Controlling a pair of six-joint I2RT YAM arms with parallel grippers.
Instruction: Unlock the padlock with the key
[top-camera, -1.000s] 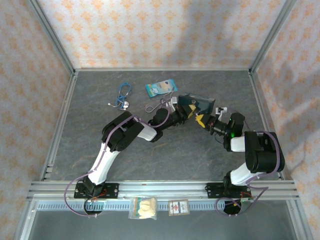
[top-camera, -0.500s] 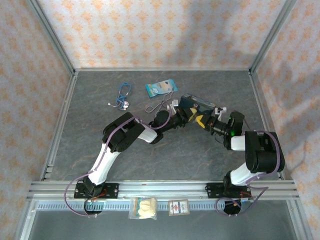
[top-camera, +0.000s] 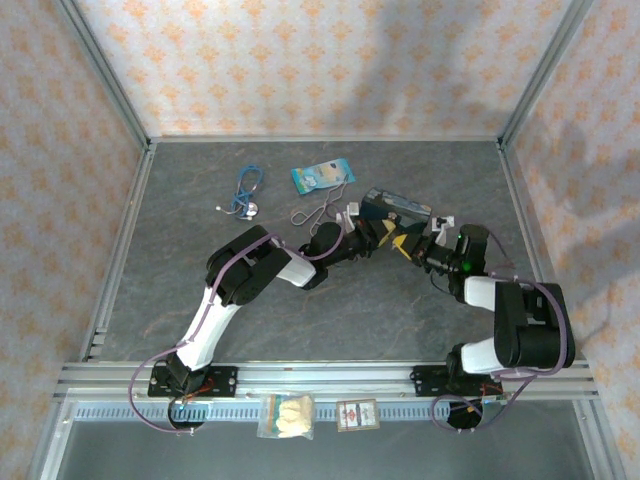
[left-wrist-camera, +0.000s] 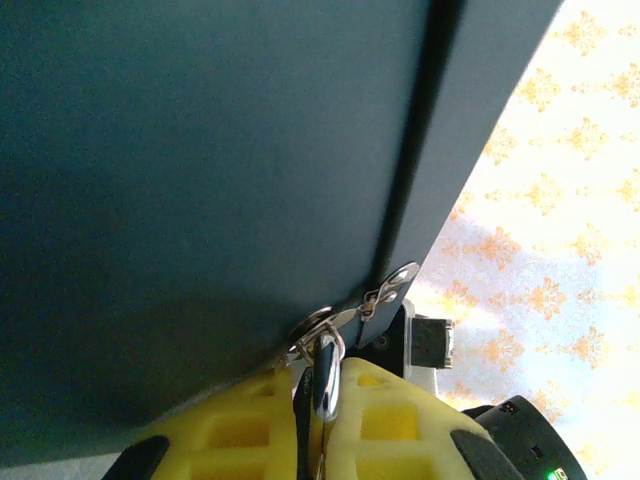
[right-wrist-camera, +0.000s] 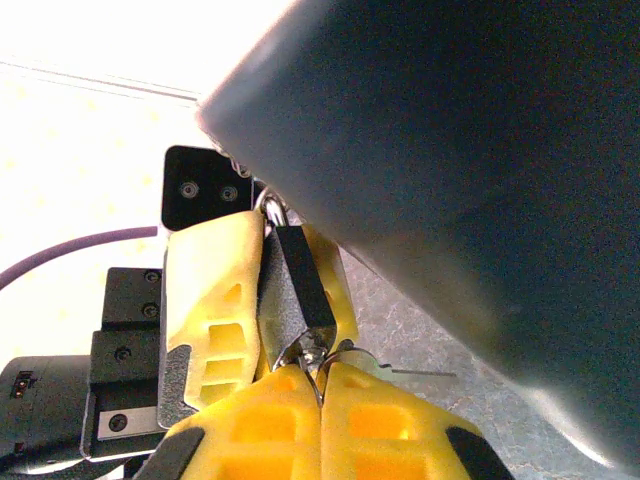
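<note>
The padlock (right-wrist-camera: 296, 285), a small dark squarish body, stands clamped between the yellow fingers (right-wrist-camera: 208, 300) of my left gripper (top-camera: 377, 233). Its shiny shackle (left-wrist-camera: 326, 372) pokes out past my left gripper (left-wrist-camera: 318, 378), close under the dark tin (left-wrist-camera: 200, 180). My right gripper (right-wrist-camera: 320, 375) is shut on the key (right-wrist-camera: 316, 352), which meets the padlock's lower end. A second thin key (right-wrist-camera: 415, 372) sticks out sideways from the same ring. In the top view the two grippers meet tip to tip, my right gripper (top-camera: 404, 243) coming from the right.
The dark painted tin (top-camera: 398, 207) lies just behind the grippers. Further left on the table are silver forceps (top-camera: 315, 212), a blue-and-white packet (top-camera: 322, 176) and a blue stethoscope (top-camera: 245, 190). Two small packets (top-camera: 285, 414) rest on the front rail.
Both grippers have sunk slightly toward the table, still joined at the padlock. The right arm's elbow has swung a little outward.
</note>
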